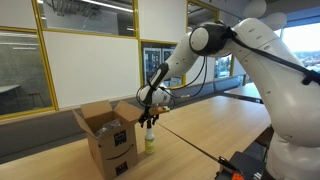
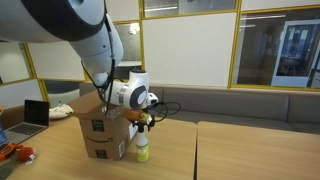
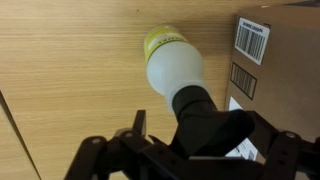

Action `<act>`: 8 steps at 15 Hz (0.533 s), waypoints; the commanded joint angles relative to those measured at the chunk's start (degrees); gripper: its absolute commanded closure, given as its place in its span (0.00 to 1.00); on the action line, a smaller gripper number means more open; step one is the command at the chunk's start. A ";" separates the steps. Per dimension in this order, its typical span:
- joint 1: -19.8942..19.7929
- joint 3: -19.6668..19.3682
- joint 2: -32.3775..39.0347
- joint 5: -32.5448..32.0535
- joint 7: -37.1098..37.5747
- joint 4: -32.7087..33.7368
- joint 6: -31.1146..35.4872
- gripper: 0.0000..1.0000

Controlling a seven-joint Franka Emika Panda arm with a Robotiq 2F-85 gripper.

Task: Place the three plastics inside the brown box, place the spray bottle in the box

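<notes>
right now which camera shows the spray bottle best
The wrist view: the spray bottle is large and central, seen from above, with a black trigger head, white body and yellow-green bottom, beside the brown box. In both exterior views the bottle is small, upright on the table beside the box.

Matt cardboard box (image 3: 275, 60), smooth plastic spray bottle (image 3: 175, 70), wood-grain table (image 3: 70, 70).

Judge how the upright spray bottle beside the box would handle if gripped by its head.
The spray bottle stands tall on a narrow base, so a sideways nudge would probably tip it. Its body looks round and smooth, so likely to roll once down. Liquid seems low, so probably light.
</notes>
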 commanded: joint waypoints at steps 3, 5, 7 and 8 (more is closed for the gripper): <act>1.05 -1.61 2.18 -2.22 1.67 3.99 -3.20 0.26; 1.09 -1.92 2.31 -2.36 1.84 4.40 -3.93 0.41; 1.21 -2.22 2.29 -2.52 1.97 4.63 -4.71 0.58; 1.29 -2.38 2.28 -2.63 2.04 4.75 -5.08 0.65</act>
